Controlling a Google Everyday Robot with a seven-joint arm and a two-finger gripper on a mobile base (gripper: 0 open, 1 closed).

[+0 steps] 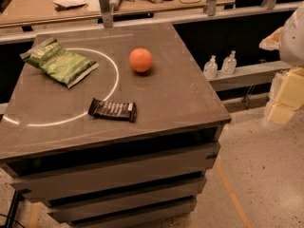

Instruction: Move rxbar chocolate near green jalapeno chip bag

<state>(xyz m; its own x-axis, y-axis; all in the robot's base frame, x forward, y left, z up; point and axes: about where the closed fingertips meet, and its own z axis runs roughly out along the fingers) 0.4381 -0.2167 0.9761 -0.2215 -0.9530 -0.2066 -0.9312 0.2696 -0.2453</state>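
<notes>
The rxbar chocolate (113,109), a flat dark bar with pale lettering, lies on the dark table top (180,99) near its front middle, across a white painted arc. The green jalapeno chip bag (60,61) lies at the back left of the table, well apart from the bar. My gripper (284,97) is at the far right edge of the view, off the table's right side and above the floor, far from both objects and holding nothing that I can see.
An orange ball (141,60) sits at the back middle of the table. Two small clear bottles (220,64) stand on a low ledge to the right. A cluttered workbench (71,4) runs behind the table.
</notes>
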